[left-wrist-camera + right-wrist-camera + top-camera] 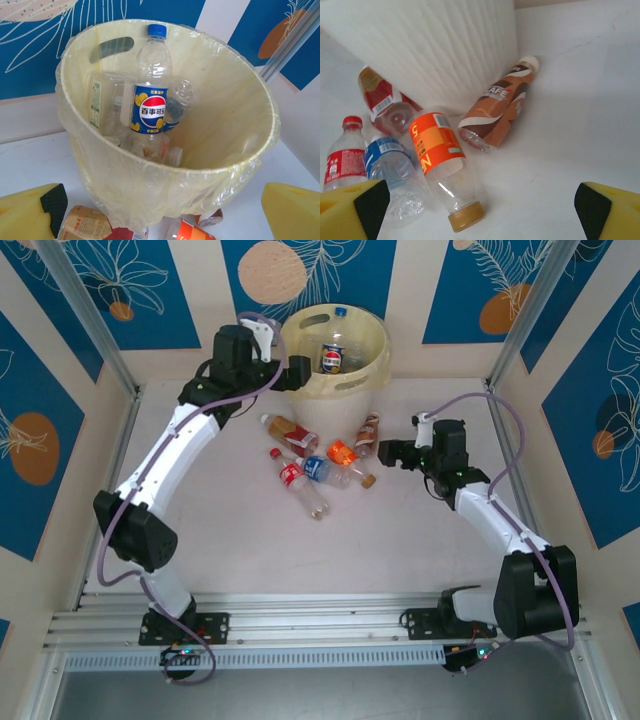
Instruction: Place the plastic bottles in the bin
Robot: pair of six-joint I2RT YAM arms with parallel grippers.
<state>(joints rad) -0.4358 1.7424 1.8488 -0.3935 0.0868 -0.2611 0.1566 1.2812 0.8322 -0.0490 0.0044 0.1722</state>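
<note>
Top external view showed the left claw (pixel 296 373) poised open at the left rim of the bin (pixel 375 368), a pale yellow bucket that stood at the far side of the counter (pixel 420 550). From the left wrist, that claw's yellow fingers (pixel 292 212) sat wide apart at the lower corners with nothing gripped between them. The view looked down into the bin, where a blue-capped cola bottle (pixel 151 95) stood leaning against the wall near an oval handle cut-out (pixel 112 48). It was among several clear bottles whose number could not be told. The right claw (pixel 384 452) was just right of a cluster of five bottles that lay on the counter in front of the bin; its fingers (pixel 347 210) were likewise spread, holding nothing. Seen from the right wrist, a brown coffee bottle (pixel 497 107) lay with its white cap near the bin's base. An orange-labelled bottle (pixel 437 142) with a gold cap lay just beside it, cap toward the camera. A blue-labelled bottle (pixel 387 160) touched the orange one's left side, a red-capped bottle (pixel 342 160) lay at the far left, and a red-and-gold bottle (pixel 380 97) lay near the foot of the bin.
</note>
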